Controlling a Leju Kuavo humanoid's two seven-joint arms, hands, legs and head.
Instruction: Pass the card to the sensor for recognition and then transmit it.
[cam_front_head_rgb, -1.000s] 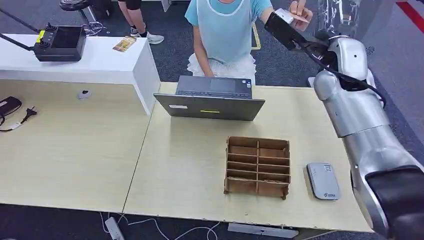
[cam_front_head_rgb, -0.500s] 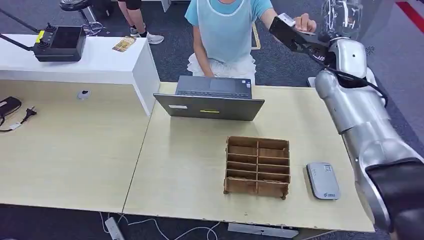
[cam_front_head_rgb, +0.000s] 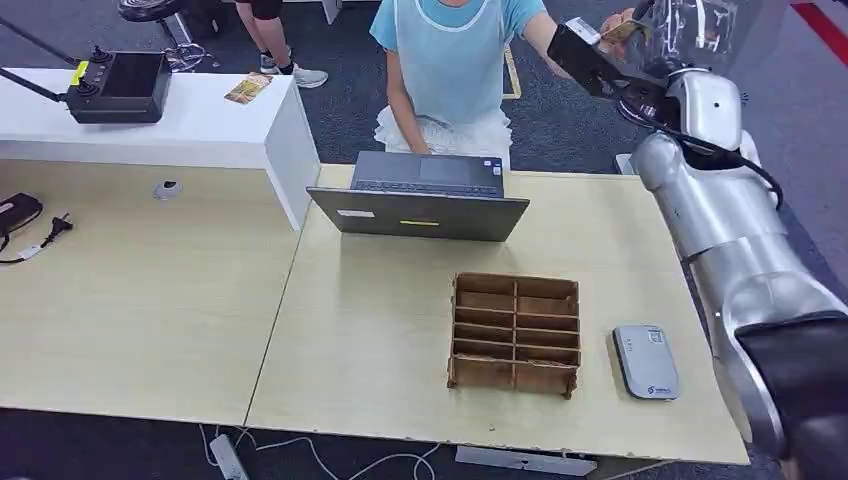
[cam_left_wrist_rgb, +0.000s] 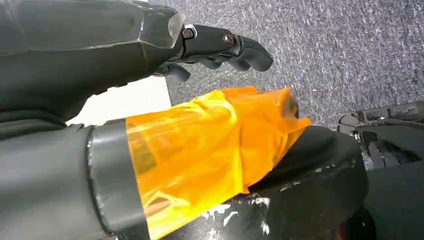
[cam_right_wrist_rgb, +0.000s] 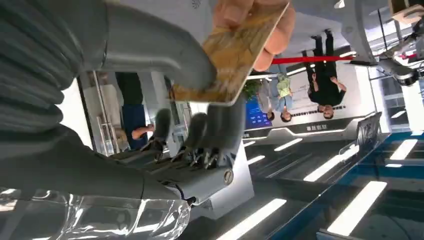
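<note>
My right hand (cam_front_head_rgb: 592, 58) is raised high beyond the table's far right corner, toward a person in a light blue top (cam_front_head_rgb: 450, 60). A gold card (cam_right_wrist_rgb: 231, 54) lies between my thumb (cam_right_wrist_rgb: 150, 47) and my fingers (cam_right_wrist_rgb: 216, 131), which pinch its near end. The person's fingers (cam_right_wrist_rgb: 272, 35) grip its far end; in the head view the card (cam_front_head_rgb: 622, 30) shows at their hand. The grey-white sensor (cam_front_head_rgb: 646, 361) lies flat near the table's front right. My left hand (cam_left_wrist_rgb: 210, 45) hangs over the floor, fingers loosely bent, holding nothing.
A brown cardboard organiser (cam_front_head_rgb: 515, 333) stands left of the sensor. An open laptop (cam_front_head_rgb: 420, 200) sits at the table's far edge in front of the person. A white counter (cam_front_head_rgb: 190, 125) with a black controller is at the back left.
My right hand has drifted down and to the right. The person's hand has stayed at it and now shows the gold card tilted between their fingers.
</note>
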